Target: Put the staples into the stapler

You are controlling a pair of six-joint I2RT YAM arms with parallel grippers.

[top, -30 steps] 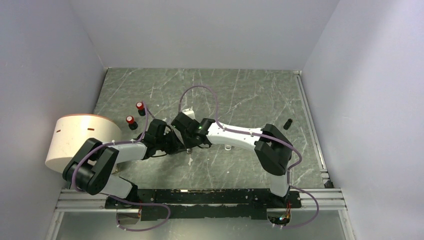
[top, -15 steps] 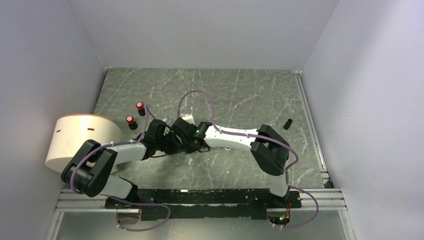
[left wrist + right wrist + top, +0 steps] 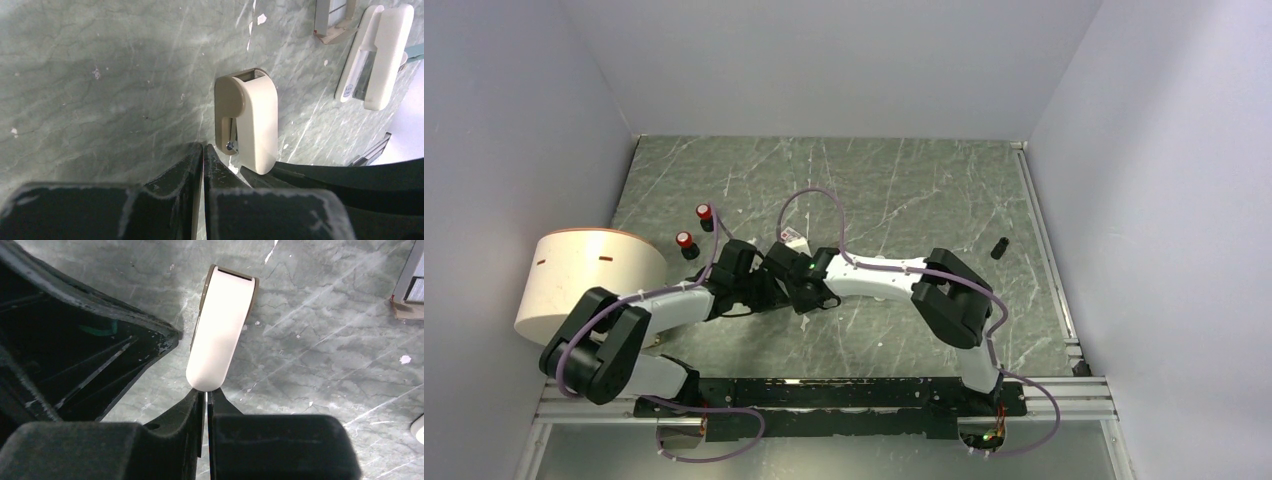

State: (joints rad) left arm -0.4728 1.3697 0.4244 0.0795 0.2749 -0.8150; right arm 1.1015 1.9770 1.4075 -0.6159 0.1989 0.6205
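- Stapler (image 3: 247, 120), stubby, of smooth beige plastic with one rounded end and grey metal inside, lies on the green marbled bench (image 3: 100, 75).
- Left jaws are closed with nothing between them, tips just beside the end where the metal shows.
- Right jaws are closed too, tips at its rounded end; both arms reach low over the bench middle.
- Long white stapler (image 3: 372, 55) lies near.
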